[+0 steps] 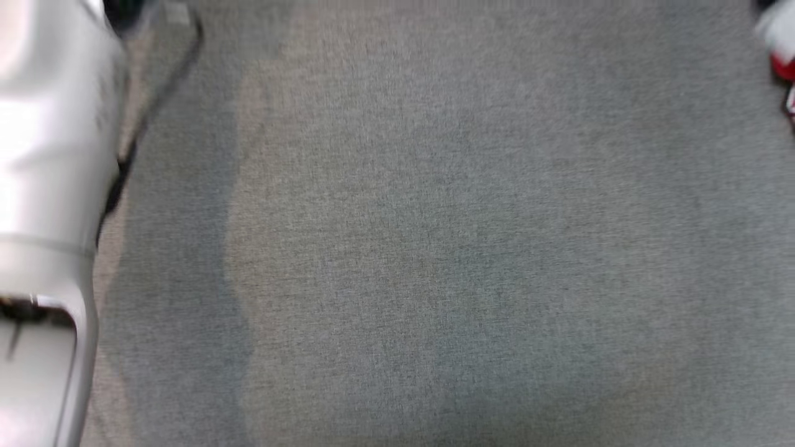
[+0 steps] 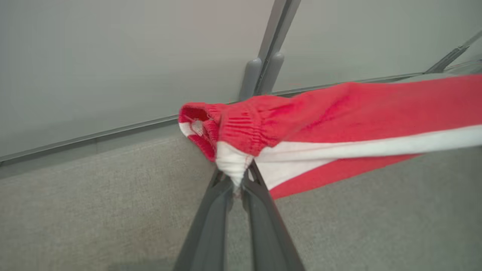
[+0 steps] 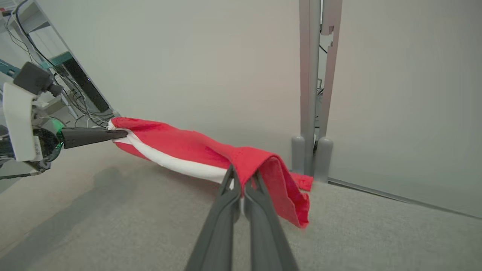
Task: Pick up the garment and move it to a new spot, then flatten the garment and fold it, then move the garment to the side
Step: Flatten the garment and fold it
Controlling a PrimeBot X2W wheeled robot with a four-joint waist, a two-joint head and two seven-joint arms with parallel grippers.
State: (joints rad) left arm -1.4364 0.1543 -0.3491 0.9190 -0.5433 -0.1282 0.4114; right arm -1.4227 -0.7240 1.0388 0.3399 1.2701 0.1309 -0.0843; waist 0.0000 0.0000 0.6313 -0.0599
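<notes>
garment (image 3: 180,145), red with white stripe, strung taut over grey fabric surface (image 3: 113,226). left gripper (image 2: 237,182), at 9 o'clock in right wrist view, clamped on elastic waistband (image 2: 241,124). right gripper (image 3: 241,180) pinched closed on opposite end.

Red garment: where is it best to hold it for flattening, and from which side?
By its short ends, end-on: gathered waistband in the left tool, opposite end in the right tool. The garment hangs as a long band between them, so pulling apart should spread it.

Red garment (image 2: 357,107) with white stripe, grey woven surface (image 1: 435,248)
</notes>
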